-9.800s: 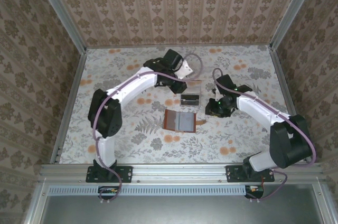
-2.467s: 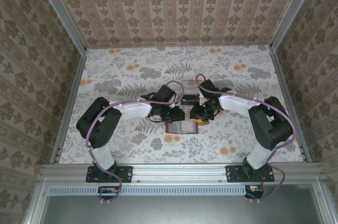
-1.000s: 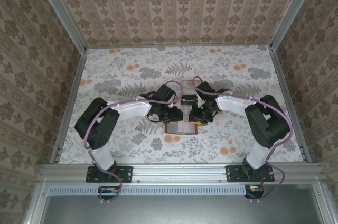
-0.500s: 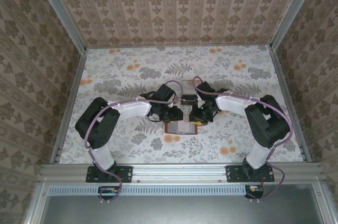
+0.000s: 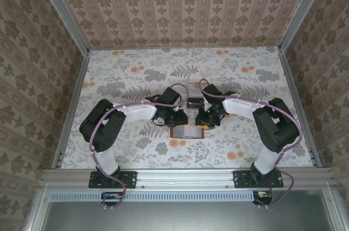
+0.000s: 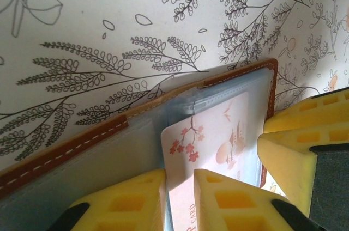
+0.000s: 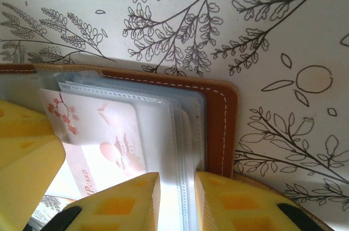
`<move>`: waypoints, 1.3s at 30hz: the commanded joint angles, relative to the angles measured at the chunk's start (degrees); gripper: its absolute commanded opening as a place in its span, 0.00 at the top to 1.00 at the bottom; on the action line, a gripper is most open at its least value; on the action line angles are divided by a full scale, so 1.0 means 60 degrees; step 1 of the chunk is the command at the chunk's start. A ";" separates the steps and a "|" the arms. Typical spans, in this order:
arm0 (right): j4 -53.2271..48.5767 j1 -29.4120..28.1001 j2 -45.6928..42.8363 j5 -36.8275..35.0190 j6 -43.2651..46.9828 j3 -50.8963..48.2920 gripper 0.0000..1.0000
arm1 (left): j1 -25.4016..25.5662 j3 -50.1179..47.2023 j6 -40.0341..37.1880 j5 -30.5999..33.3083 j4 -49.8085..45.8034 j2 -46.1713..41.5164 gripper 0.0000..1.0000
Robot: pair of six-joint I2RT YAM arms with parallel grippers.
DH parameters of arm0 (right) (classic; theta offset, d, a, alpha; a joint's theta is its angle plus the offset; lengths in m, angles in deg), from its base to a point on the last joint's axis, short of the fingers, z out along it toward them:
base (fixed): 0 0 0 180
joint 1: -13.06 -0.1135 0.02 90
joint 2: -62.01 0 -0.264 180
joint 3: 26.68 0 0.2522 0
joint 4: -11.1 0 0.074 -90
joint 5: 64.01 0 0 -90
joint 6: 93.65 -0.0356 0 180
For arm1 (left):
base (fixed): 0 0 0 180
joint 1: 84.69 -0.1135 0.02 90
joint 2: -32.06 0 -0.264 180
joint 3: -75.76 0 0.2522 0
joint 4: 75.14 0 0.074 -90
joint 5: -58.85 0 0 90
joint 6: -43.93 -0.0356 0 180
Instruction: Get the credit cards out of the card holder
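Nearest my bases, the small flat brown leather card holder with grey-blue lining (image 5: pixel 187 132) lies opened out on the leaf-printed table (image 5: pixel 120 78), at mid-table between my wrists. Its long axis runs left to right and its inside faces up.

At its left half, my left gripper (image 6: pixel 179 181) has its yellow foam jaws drawn close, astride the edge of a pale credit card printed with pink blossom (image 6: pixel 210 144). I cannot tell whether they bite it yet. The card stands partly out of its clear sleeve, skewed to the stitched border. From above I cannot make out which way its long side runs.

At the right half, my right gripper (image 7: pixel 177 183) straddles the clear sleeve leaves with a narrow gap. Whether it clamps them or only presses I cannot tell.

I judge this to be the card's extraction. Next I need a sure pinch, then a low pull along the pocket's mouth while my right steadies the holder.

Just beyond sits a small clear plastic tray (image 5: pixel 195 102).
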 commanded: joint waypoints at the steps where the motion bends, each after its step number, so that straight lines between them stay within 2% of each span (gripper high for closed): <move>1: -0.0550 -0.0054 0.0080 -0.0436 0.0189 0.0155 0.75 | -0.0068 -0.0072 0.0049 -0.0121 0.0014 0.0170 0.84; 4: -0.0558 -0.0053 0.0078 -0.0452 0.0190 0.0161 0.75 | -0.0074 -0.0037 -0.0009 -0.0007 -0.0176 0.0145 0.89; 16: -0.0684 -0.0063 0.0122 -0.0751 0.0254 0.0163 0.75 | -0.0090 -0.0011 -0.0325 0.0450 -0.0951 -0.0258 0.94; 19: -0.0684 -0.0054 0.0122 -0.0752 0.0247 0.0163 0.75 | -0.0107 -0.0108 -0.0281 0.0343 -0.0633 -0.0367 0.92; 24: -0.0698 -0.0060 0.0078 -0.0745 0.0248 0.0156 0.75 | -0.0103 -0.0264 0.0176 -0.0371 0.0431 -0.0151 0.78; 26: -0.0698 -0.0054 0.0078 -0.0741 0.0241 0.0161 0.75 | -0.0100 -0.0264 0.0282 -0.0470 0.0565 -0.0012 0.76; 39: -0.0714 -0.0068 0.0078 -0.0710 0.0230 0.0199 0.75 | -0.0091 -0.0361 0.0385 -0.0656 0.0856 0.0283 0.77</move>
